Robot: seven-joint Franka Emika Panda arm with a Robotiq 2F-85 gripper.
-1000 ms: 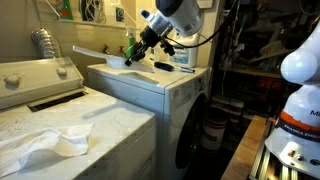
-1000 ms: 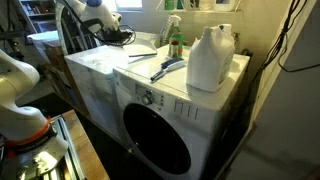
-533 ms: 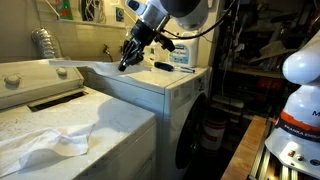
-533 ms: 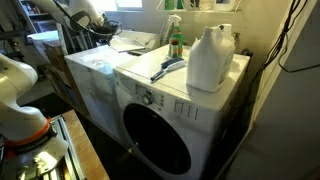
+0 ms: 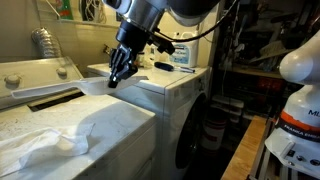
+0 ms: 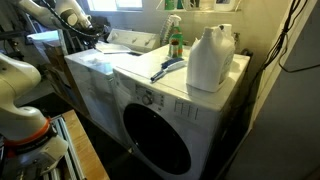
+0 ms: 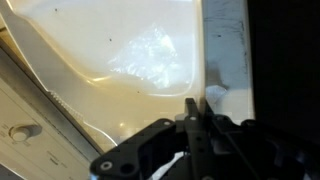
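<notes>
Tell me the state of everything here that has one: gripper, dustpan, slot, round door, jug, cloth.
Dark slot in the white machine top: open.
Long white dustpan: held at one end, low over that slot, not inserted.
Gripper: shut on the dustpan.
Round front-loader door: closed.
Large white plastic jug: upright.
Crumpled white cloth: lying loose on the machine top.

"FRANKA EMIKA" is legible on the robot.
</notes>
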